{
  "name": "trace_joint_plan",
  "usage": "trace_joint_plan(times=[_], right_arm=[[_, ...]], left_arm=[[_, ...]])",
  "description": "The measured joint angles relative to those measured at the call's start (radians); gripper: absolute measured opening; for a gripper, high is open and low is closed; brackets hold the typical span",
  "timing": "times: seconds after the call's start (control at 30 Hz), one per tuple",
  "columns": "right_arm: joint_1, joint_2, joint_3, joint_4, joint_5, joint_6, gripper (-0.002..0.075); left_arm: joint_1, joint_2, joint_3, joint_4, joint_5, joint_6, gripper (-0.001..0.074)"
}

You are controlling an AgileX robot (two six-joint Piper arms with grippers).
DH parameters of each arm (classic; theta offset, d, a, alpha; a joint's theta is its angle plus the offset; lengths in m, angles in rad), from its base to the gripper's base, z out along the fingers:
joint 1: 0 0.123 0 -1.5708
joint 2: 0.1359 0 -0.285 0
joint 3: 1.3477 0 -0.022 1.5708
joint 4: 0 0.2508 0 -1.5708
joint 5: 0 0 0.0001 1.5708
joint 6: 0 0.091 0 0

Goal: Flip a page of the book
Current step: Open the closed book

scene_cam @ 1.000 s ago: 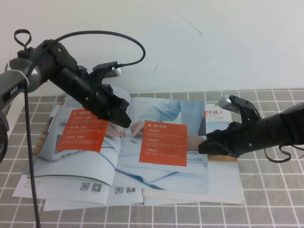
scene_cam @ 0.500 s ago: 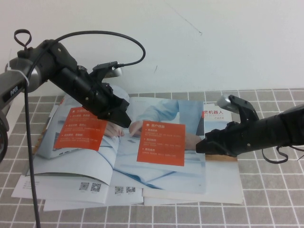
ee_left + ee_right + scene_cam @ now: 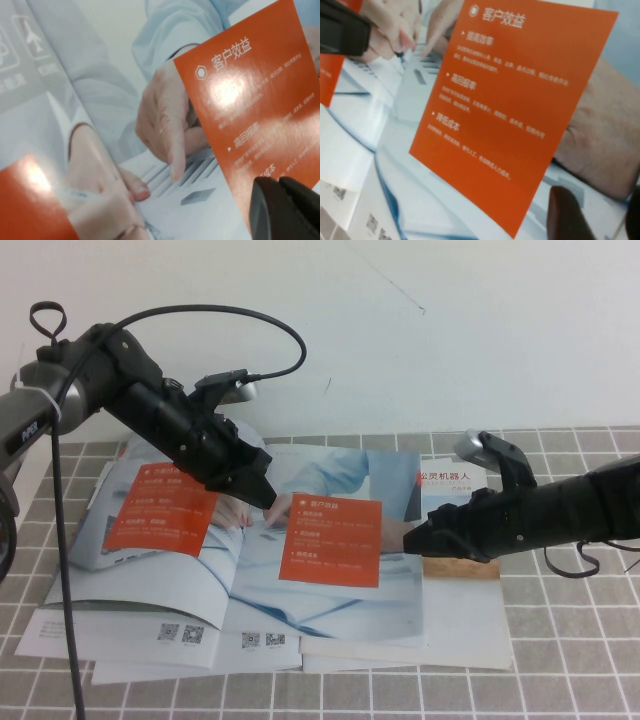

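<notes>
The book (image 3: 150, 575) lies open on the tiled table, both pages showing blue-white photos with orange panels. The page (image 3: 335, 605), with a blue-shirted person and an orange panel (image 3: 510, 110), is the right-hand one. My left gripper (image 3: 256, 490) is shut and hovers above the book near the spine, beside the orange panel in the left wrist view (image 3: 279, 186); it also shows in the right wrist view (image 3: 340, 32). My right gripper (image 3: 418, 540) is at the page's outer edge, with its fingers apart over the page surface (image 3: 600, 215).
A flat brochure with a red Chinese title (image 3: 448, 478) and a tan band (image 3: 462, 568) lies under the book's right side. White sheets with QR codes (image 3: 180, 633) stick out at the front. A black cable (image 3: 68, 590) hangs at the left. The white wall stands behind.
My right gripper has moved left, carrying the page's outer edge left. The whole spread has shifted left and more of the brochure shows. My left gripper has stayed in place.
</notes>
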Motion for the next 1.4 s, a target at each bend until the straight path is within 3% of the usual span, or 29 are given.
trace_joint_plan(times=[0.83, 1.07, 1.2, 1.4], right_arm=[[0.044, -0.044, -0.008, 0.280, 0.058, -0.241, 0.0267], [0.044, -0.044, -0.008, 0.284, 0.044, -0.251, 0.0267], [0.044, -0.044, -0.008, 0.286, 0.044, -0.253, 0.0267], [0.044, -0.044, -0.008, 0.286, 0.044, -0.253, 0.0267]], left_arm=[[0.000, 0.000, 0.000, -0.035, 0.004, 0.002, -0.0002], [-0.004, -0.010, 0.000, -0.134, 0.045, 0.191, -0.0002], [-0.029, -0.073, 0.000, -0.066, 0.029, 0.196, -0.0002], [-0.119, -0.231, 0.000, 0.188, -0.023, 0.068, -0.0002]])
